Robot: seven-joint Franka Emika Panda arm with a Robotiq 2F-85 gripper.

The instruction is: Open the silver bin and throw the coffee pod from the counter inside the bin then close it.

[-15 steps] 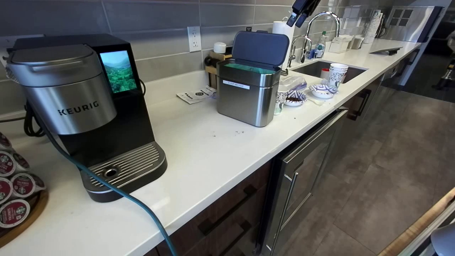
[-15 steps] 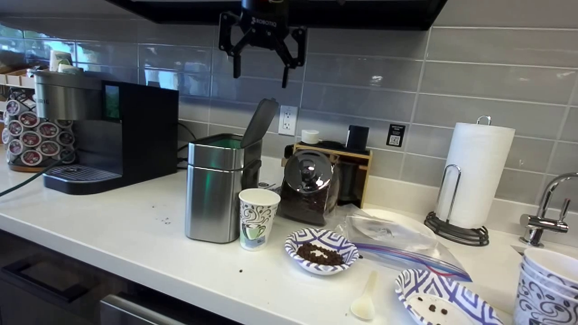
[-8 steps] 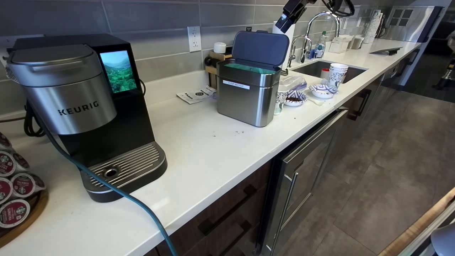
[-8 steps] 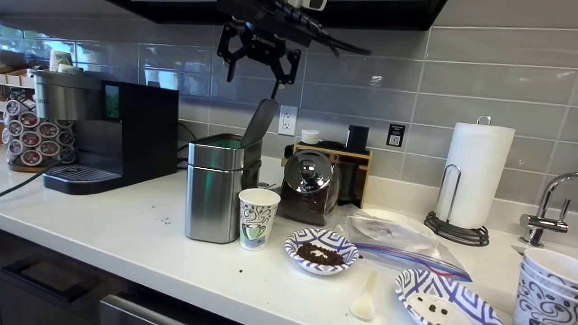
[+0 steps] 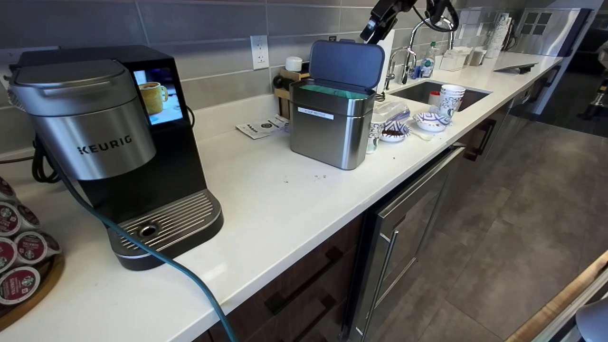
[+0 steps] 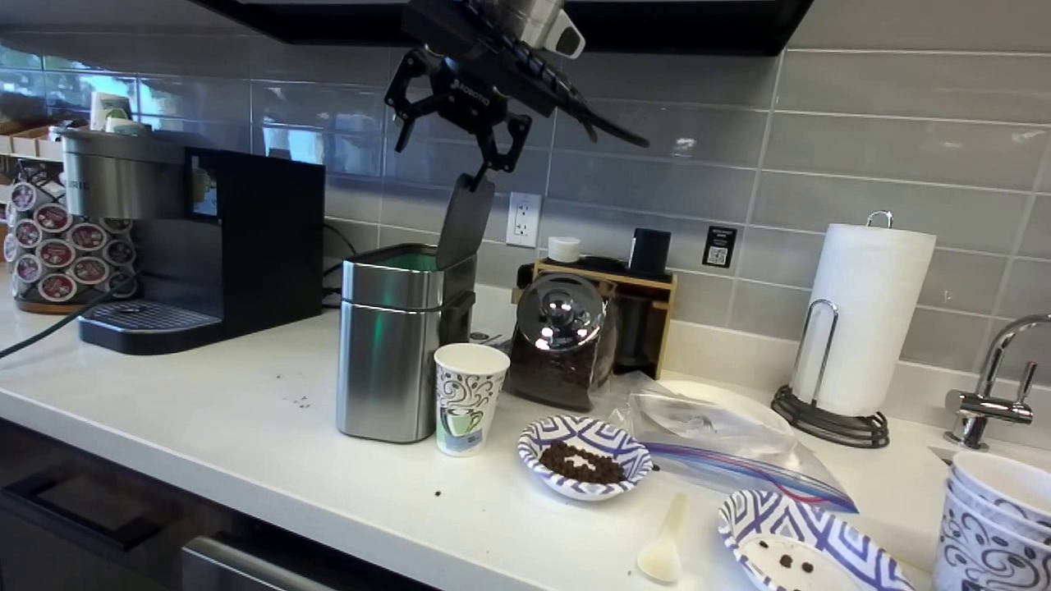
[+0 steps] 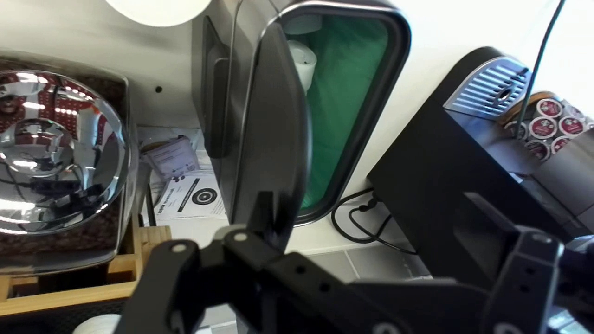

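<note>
silver bin (image 6: 382, 369) on counter (image 6: 222, 419), tiled wall (image 6: 657, 139)

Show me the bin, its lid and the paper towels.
Bin (image 6: 386, 365): in an exterior view, side wall.
Lid (image 5: 346, 64): in an exterior view, inner face.
Paper towels (image 6: 875, 316): in an exterior view, curved side.

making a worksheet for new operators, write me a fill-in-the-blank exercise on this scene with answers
1. The gripper has one finger at the top edge of the silver bin's raised ____.
2. The liner inside the bin is coloured ____.
3. The coffee machine bears the brand name ____.
4. The printed paper in the wrist view reads "user ____".

Missing words: lid; green; KEURIG; manual
</note>
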